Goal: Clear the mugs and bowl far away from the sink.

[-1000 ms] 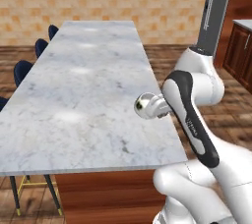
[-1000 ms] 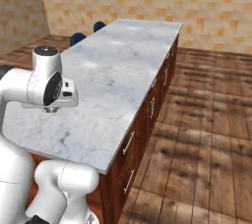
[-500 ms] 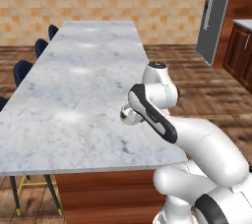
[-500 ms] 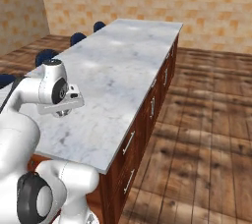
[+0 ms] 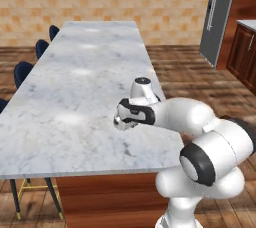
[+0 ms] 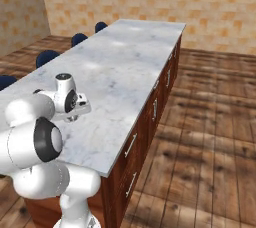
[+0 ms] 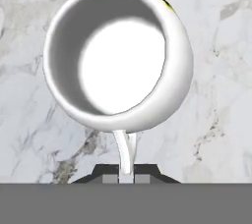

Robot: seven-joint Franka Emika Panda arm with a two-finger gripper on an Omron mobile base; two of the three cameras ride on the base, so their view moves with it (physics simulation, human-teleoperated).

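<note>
The squat rounded white mug (image 7: pixel 118 56) has a thin yellowish mark at its far rim, and I look straight down into it. Its thin handle (image 7: pixel 125 152) runs between my two dark fingertips, so my gripper (image 7: pixel 126 176) is shut on it. From the left base view the mug (image 5: pixel 119 122) hangs low over the marble counter (image 5: pixel 75 87) under my gripper (image 5: pixel 128 117), near the counter's right edge. I cannot tell whether it touches the marble. In the right base view my gripper (image 6: pixel 75 112) is near the counter's front corner. The other mug, the bowl and the sink are out of view.
The long marble island (image 6: pixel 125 57) stretches away from me, bare beyond the mug. Dark blue stools (image 5: pixel 24 72) line its left side. Wooden drawers (image 6: pixel 150 122) face the open wooden floor on the right. A grey fridge (image 5: pixel 219 17) stands at the far right.
The arm has folded down and swung left, carrying the white mug from beside the counter's right edge to low over the marble. The gripper stays shut on the handle.
</note>
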